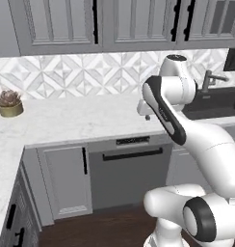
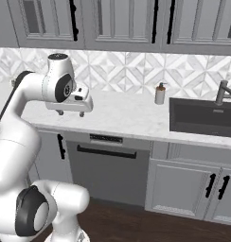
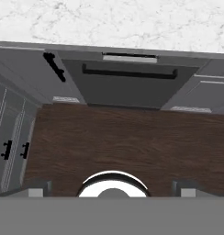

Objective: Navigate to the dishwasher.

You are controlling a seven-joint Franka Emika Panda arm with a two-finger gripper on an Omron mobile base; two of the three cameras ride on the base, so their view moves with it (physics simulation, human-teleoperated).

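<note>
The dishwasher [image 1: 129,171] sits under the marble counter [image 1: 66,120], its flat dark grey front facing the robot across a strip of dark wood floor [image 3: 123,142]. A long black bar handle [image 1: 133,154] runs across the top of the door, with a thin control strip [image 2: 106,139] just above it, tucked beneath the counter's front edge. In the right base view the dishwasher [image 2: 108,172] stands left of centre; in the hand view it [image 3: 127,89] lies near the top, below the pale counter edge.

To its left is a lighter grey cabinet door [image 1: 66,181] with a vertical black handle [image 1: 84,160]. To its right, below the sink, is a pair of panelled doors [image 2: 193,189] with black handles.

The gripper [image 2: 70,112] hangs over the floor in front of the counter, roughly in line with the dishwasher's middle, pointing down. Its two finger tips [image 3: 40,187] show far apart at the bottom of the hand view, so the claw stands wide with nothing in it.

On the counter, a dark sink [image 2: 202,118] with a grey faucet [image 2: 224,92] sits toward the right end, and a soap dispenser [image 2: 160,93] stands just left of the basin near the tiled back wall. A small potted succulent [image 1: 10,103] rests near the counter's left corner. Upper cabinets [image 2: 127,23] line the wall above.
</note>
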